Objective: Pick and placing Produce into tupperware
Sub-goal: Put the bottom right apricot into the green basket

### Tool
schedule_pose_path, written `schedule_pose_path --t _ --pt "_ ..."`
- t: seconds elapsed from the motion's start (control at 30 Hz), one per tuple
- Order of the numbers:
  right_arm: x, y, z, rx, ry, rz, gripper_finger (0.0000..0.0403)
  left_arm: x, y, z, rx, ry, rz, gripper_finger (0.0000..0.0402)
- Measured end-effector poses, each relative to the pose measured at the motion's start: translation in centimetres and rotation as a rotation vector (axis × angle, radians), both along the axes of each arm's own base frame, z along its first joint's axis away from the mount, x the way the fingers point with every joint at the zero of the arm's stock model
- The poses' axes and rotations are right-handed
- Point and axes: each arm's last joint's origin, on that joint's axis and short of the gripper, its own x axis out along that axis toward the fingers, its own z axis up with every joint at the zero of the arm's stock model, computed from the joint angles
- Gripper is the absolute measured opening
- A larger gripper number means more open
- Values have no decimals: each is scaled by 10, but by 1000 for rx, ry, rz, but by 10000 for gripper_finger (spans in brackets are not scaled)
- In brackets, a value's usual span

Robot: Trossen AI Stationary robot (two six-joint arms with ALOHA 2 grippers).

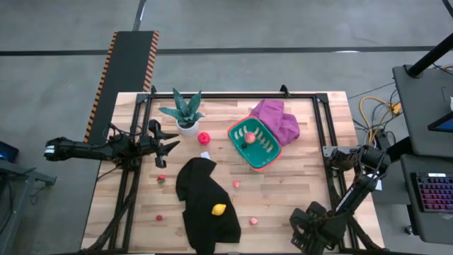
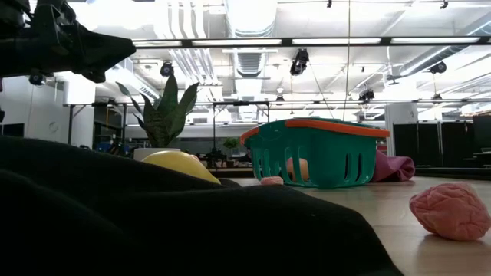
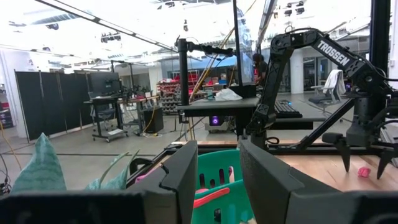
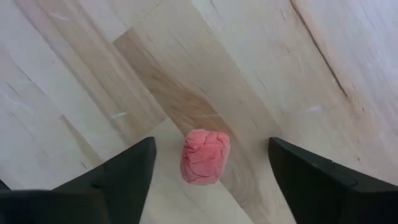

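Holding two fruits [image 1: 249,138] (seven outside), tupperware [image 1: 263,159].

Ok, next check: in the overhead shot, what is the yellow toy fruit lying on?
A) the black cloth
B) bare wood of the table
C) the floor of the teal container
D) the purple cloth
A: in the high view the yellow toy fruit sits on the black cloth, well apart from the purple cloth and the teal container.
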Motion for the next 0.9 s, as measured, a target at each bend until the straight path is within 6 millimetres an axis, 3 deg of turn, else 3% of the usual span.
schedule_pose_path --t 0.73,0.9 --pt "-2 -1 1 1 17 27 78 0 0 0 0 1 0 108" --pt "-1 0 2 -21 -21 44 45 0 0 0 0 1 0 108"
